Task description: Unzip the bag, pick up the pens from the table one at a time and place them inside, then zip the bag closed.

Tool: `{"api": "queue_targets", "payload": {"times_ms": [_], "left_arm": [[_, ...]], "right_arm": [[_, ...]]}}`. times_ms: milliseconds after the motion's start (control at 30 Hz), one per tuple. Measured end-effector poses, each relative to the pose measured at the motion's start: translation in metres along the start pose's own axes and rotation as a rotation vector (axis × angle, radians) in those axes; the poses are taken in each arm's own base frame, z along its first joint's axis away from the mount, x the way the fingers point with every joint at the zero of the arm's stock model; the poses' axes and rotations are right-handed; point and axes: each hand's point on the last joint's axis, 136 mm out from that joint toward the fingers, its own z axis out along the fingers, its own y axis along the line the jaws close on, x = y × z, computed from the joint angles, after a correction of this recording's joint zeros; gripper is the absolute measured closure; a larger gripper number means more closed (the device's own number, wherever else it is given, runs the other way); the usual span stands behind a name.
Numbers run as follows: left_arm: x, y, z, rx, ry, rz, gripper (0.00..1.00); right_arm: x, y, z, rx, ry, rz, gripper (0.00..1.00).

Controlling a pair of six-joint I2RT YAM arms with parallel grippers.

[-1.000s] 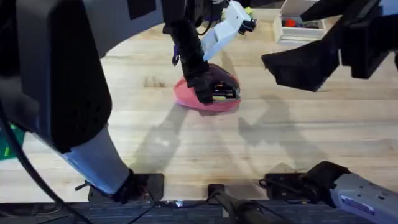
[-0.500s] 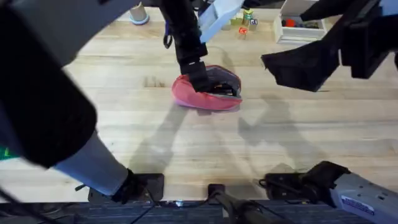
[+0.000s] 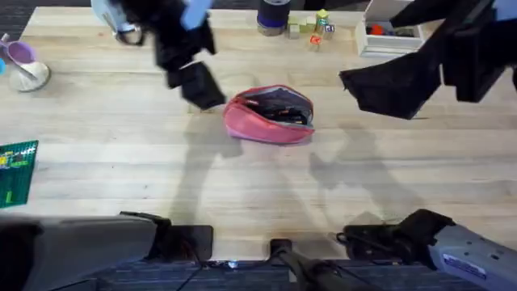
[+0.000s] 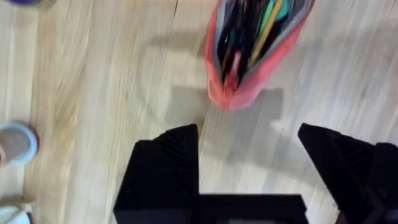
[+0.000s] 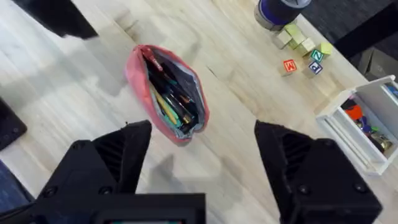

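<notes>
The pink bag (image 3: 269, 117) lies unzipped near the middle of the table (image 3: 242, 186), pens (image 5: 173, 102) visible inside it. The left gripper (image 4: 249, 158) hovers just beside one end of it, jaws spread and empty. The right gripper (image 5: 202, 155) hangs above, jaws also spread.

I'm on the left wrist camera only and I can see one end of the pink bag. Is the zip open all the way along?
Observer: Yes. The right wrist view shows the bag gaping along its whole top, with pens inside.
Operator: Where is the right hand?
Observer: The right hand hovers open over the table beside the bag, touching nothing.
Operator: What is beyond the bag?
Observer: Small coloured cubes and a white box sit near the table's far edge, apart from the bag.
</notes>
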Motion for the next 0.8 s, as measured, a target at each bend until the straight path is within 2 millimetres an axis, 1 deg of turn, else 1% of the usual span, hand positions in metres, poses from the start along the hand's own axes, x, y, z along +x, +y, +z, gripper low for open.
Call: {"api": "queue_targets", "payload": {"times_ms": [67, 133, 233, 367, 467, 600, 700, 800], "left_arm": [[0.014, 0.000, -0.006, -0.024, -0.033, -0.013, 0.006], [0.028, -0.004, -0.011, -0.033, -0.072, -0.016, 0.006], [0.045, -0.010, -0.012, -0.046, -0.133, -0.003, 0.006], [0.058, -0.007, 0.003, -0.065, -0.214, 0.004, 0.006], [0.069, -0.004, 0.020, -0.062, -0.267, -0.015, 0.006], [0.082, -0.014, 0.040, -0.025, -0.323, -0.020, 0.006], [0.088, -0.021, 0.048, -0.014, -0.356, -0.015, 0.006], [0.090, -0.020, 0.047, -0.023, -0.378, -0.016, 0.006]], "right_arm": [[0.000, 0.000, 0.000, 0.000, 0.000, 0.000, 0.006], [0.000, 0.000, 0.000, 0.000, 0.000, 0.000, 0.006], [0.000, 0.000, 0.000, 0.000, 0.000, 0.000, 0.006], [0.000, 0.000, 0.000, 0.000, 0.000, 0.000, 0.006], [0.000, 0.000, 0.000, 0.000, 0.000, 0.000, 0.005], [0.000, 0.000, 0.001, -0.001, 0.003, 0.001, 0.005], [0.001, 0.000, 0.007, -0.006, 0.020, 0.001, 0.005], [0.002, 0.000, 0.016, -0.014, 0.047, 0.003, 0.005]]}}
